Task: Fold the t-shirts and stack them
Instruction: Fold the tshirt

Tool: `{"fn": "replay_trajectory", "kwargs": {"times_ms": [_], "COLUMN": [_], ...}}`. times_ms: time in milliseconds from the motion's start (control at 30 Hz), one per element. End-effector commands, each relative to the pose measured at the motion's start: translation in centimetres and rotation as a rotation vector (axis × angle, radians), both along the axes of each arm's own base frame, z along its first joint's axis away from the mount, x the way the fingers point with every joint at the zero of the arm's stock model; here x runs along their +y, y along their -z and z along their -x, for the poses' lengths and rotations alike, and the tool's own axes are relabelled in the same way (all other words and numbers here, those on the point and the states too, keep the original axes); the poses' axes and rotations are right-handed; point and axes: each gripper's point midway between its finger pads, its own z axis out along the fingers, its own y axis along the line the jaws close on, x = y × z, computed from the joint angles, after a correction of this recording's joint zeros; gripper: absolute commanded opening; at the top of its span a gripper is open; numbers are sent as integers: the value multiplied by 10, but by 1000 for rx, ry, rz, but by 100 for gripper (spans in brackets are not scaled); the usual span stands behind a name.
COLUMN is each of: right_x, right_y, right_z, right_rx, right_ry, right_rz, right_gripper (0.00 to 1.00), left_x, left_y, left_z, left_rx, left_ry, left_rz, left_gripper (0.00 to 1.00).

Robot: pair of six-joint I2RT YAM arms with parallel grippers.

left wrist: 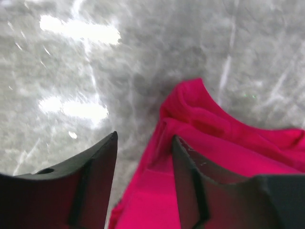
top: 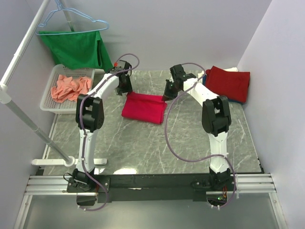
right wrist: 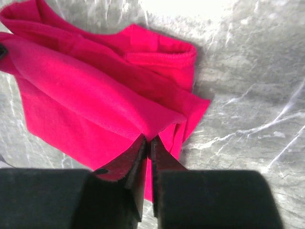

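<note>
The last fold of the pinkish-red t-shirt [top: 144, 108], a thick, rumpled rectangle at mid-frame, is judged to be in hand. A raised edge is pinched in the nearly closed right gripper [right wrist: 148, 142], while the left gripper [left wrist: 145, 138] is held half open beside the cloth, empty. Next, the edge should be laid flat and the bundle carried to the dark red t-shirt [top: 228, 82] at upper right.

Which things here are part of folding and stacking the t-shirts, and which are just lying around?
Part of the job:
- pink shirt, mid-table
- orange shirt, in the basket
- dark red shirt, far right

Just lying about:
- basket
- green cloth
- hanger holding the green cloth
</note>
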Motion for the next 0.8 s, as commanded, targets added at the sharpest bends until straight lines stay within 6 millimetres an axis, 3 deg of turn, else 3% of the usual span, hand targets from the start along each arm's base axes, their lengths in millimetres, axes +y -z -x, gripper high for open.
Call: {"fn": "replay_trajectory", "kwargs": {"times_ms": [0,167,200,267,300,367,400,433,467,533,567,767], "right_x": [-16,-39,-41,-46,-46,-45,-45,-44,-45,-41,-41,-29], "right_y": [-26,-40,-44,-42,-36,-29,-15,-18,-4,-9,1,11], "right_z": [-31,-54,-56,-53,-46,-34,-20,-13,-1,12,22,42], "right_rx": [-90,-143,-150,-135,-115,-86,-46,-46,-21,-35,-25,-9], "right_ry": [56,120,126,122,102,75,58,47,39,22,13,-23], "right_rz": [-12,-1,5,8,9,3,5,-1,2,-13,-20,-101], "right_gripper": [27,46,50,54,56,57,61,63,65,72,73,75], "left_x": [17,34,37,43,44,46,48,49,49,47,47,54], "left_y": [-29,-60,-74,-77,-85,-81,-81,-77,-75,-68,-66,-57], "left_z": [-36,-57,-58,-54,-53,-47,-43,-39,-35,-24,-19,13], "left_rx": [-144,-285,-319,-332,-351,-328,-312,-293,-279,-241,-227,-185], "left_ry": [-8,-114,-136,-148,-145,-136,-141,-142,-141,-119,-120,-129], "left_rz": [-10,8,13,2,2,-9,-18,-22,-23,-15,-13,-15], "left_gripper": [57,60,61,63,63,63,64,64,63,63,63,63]}}
